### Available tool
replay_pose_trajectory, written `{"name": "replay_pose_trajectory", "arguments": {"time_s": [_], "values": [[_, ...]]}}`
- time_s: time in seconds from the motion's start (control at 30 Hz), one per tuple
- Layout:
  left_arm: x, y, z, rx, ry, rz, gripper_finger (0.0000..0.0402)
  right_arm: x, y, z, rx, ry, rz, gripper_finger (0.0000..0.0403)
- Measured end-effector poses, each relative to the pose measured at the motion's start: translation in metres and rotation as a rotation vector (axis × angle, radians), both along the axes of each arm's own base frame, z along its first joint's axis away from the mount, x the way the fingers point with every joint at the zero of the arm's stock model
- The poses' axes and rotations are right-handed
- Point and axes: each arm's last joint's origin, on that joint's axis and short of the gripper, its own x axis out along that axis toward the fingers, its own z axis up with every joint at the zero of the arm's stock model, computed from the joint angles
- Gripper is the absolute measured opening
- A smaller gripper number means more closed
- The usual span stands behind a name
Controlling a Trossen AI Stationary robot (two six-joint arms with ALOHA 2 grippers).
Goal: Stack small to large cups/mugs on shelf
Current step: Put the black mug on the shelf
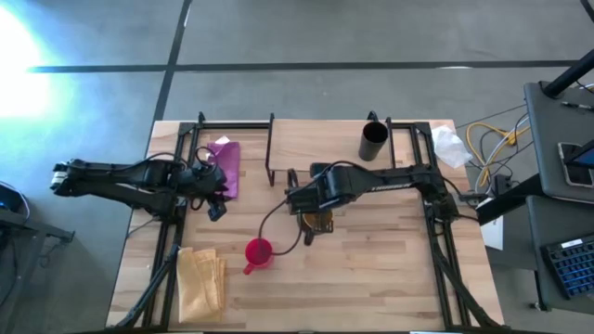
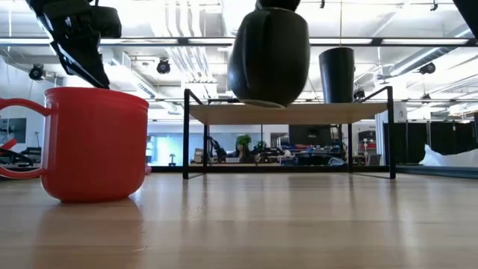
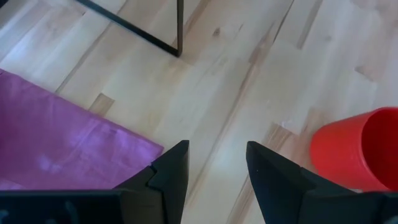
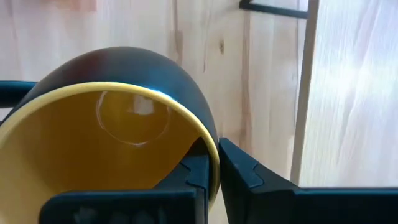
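Observation:
My right gripper (image 1: 314, 221) is near the table's middle, shut on the dark mug with the orange-yellow inside (image 4: 118, 143). In the low view this mug (image 2: 269, 56) hangs clear of the table, in front of the shelf (image 2: 287, 113). The plain black cup (image 1: 373, 141) stands upright on the shelf's right part (image 2: 337, 75). The red mug (image 1: 259, 252) stands upright on the tabletop, handle toward the near-left (image 2: 93, 142). My left gripper (image 3: 214, 165) is open above the table, left of the red mug (image 3: 354, 149) and beside a purple cloth. My right gripper pinches the dark mug's rim (image 4: 210, 149), one finger inside the yellow hollow (image 4: 196, 171) and one outside the wall (image 4: 242, 171). The fingers come from above, pointing down. The mug is lifted clear of the table and hangs below the fingers, slightly tilted.
A purple cloth (image 1: 225, 167) lies at the far left, a yellow cloth (image 1: 201, 278) at the near left. Something white and crumpled (image 1: 450, 144) sits at the far right. Black frame bars run along the table's left and right sides. Bare wood lies on the near right.

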Motion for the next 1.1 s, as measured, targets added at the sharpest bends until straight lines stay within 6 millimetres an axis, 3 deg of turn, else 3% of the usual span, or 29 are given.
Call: {"name": "replay_pose_trajectory", "arguments": {"time_s": [0.13,0.4,0.8,1.1], "values": [[0.004,0.0,0.0,0.0,-0.019,0.0,0.0146,0.001,0.0,-0.001,0.03,0.001,-0.01,0.0013],[0.006,0.0,0.0,0.004,-0.017,-0.007,0.0146,0.007,0.004,-0.047,0.048,0.1,0.032,0.0013],[0.006,0.0,0.0,0.001,-0.018,-0.005,0.0146,0.008,0.004,-0.093,0.074,0.163,0.144,0.0031],[0.008,0.0,0.0,-0.001,-0.027,-0.002,0.0146,0.013,0.002,-0.087,0.073,0.102,0.11,0.01]]}}
